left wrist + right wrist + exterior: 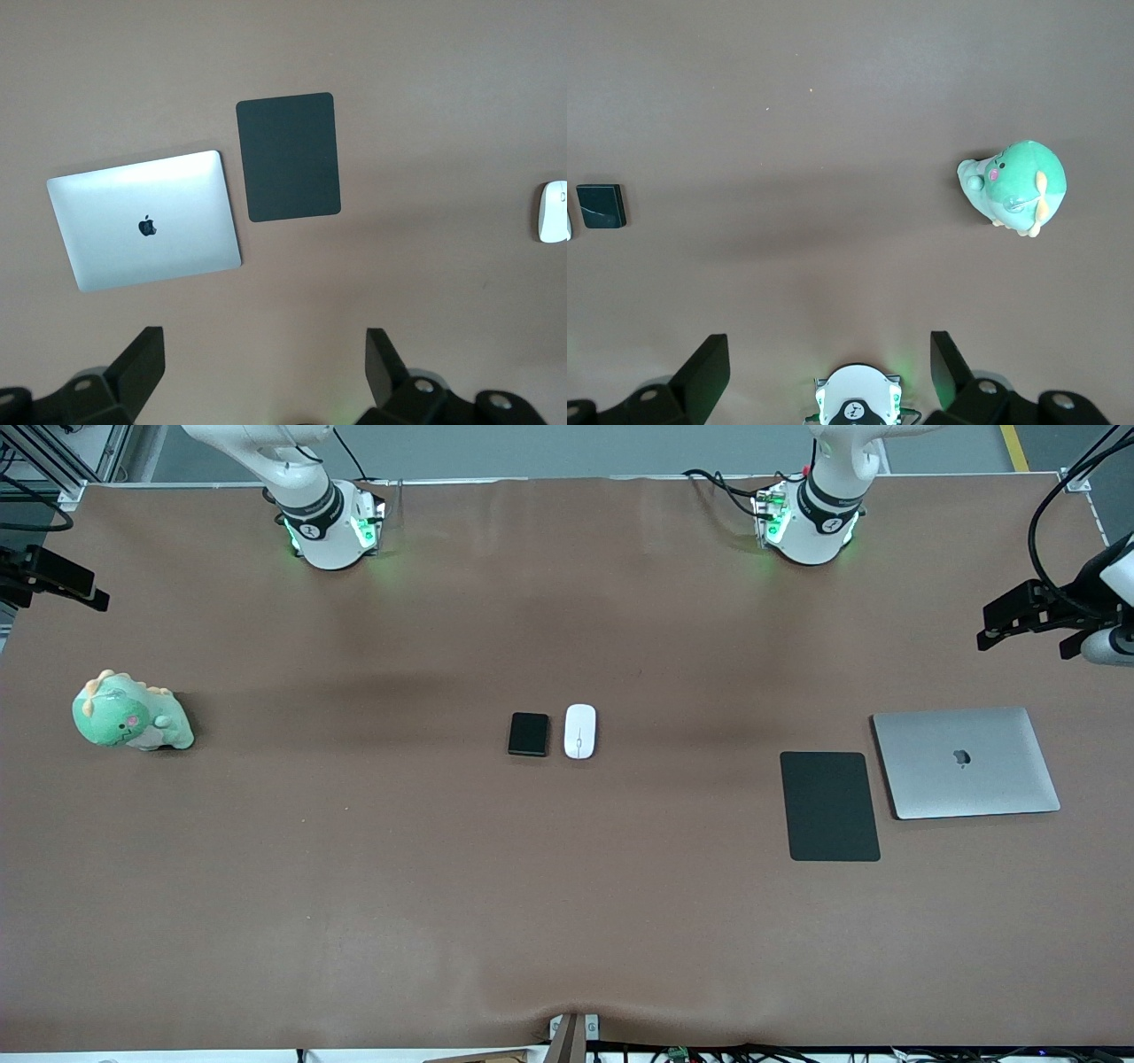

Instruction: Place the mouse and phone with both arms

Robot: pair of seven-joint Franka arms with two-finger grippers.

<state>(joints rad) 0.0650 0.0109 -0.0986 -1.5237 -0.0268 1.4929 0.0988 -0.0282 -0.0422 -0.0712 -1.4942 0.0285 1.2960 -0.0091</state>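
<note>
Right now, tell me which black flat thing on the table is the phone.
The phone is the small glossy slab beside the white mouse at mid-table; the larger matte pad lies beside the laptop.

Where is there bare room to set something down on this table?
Bare cloth lies between the toy and the phone, between the mouse and the pad, and across the whole strip nearest the front camera. It is crowded only where the pad sits beside the laptop, and where phone and mouse lie close together.
</note>
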